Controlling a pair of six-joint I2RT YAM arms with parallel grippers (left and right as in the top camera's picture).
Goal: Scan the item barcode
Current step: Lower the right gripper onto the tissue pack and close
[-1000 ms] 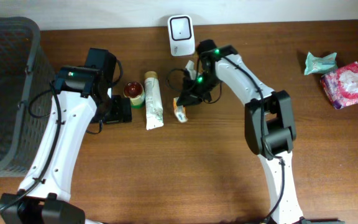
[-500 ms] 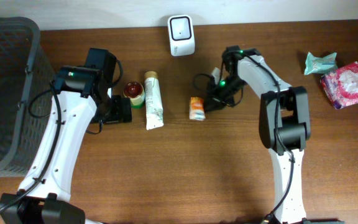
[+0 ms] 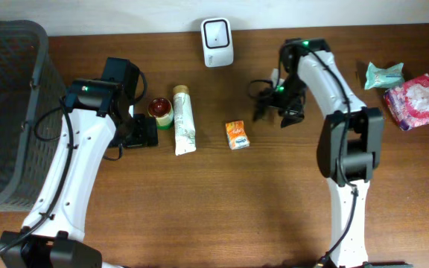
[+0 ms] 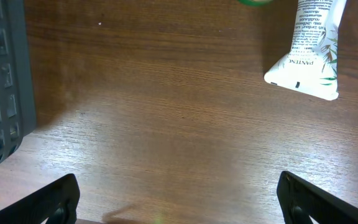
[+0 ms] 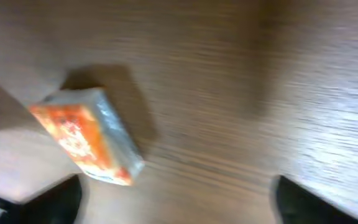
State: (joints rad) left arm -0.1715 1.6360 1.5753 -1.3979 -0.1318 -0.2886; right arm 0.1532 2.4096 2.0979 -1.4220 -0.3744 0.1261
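Note:
The small orange box [image 3: 237, 135] lies flat on the wooden table, in front of the white scanner [image 3: 217, 32] at the back edge. My right gripper [image 3: 272, 110] hovers open just right of the box and touches nothing. In the right wrist view the blurred orange box [image 5: 86, 138] sits apart from the gripper [image 5: 176, 205], ahead of its left fingertip [image 5: 48, 202]. My left gripper [image 3: 140, 132] stands open over bare wood beside the white tube. Its wrist view shows the gripper [image 4: 179, 205] empty.
A white tube [image 3: 184, 119] and a red-lidded jar [image 3: 160, 110] lie left of the box; the tube's end [image 4: 309, 53] shows in the left wrist view. A dark mesh basket [image 3: 6, 112] fills the left side. A teal packet [image 3: 384, 74] and a pink pack [image 3: 417, 100] lie far right.
My right gripper has opened and let go of the orange box, which now lies on the table. The right arm has swung right and back from it. The left arm has not moved.

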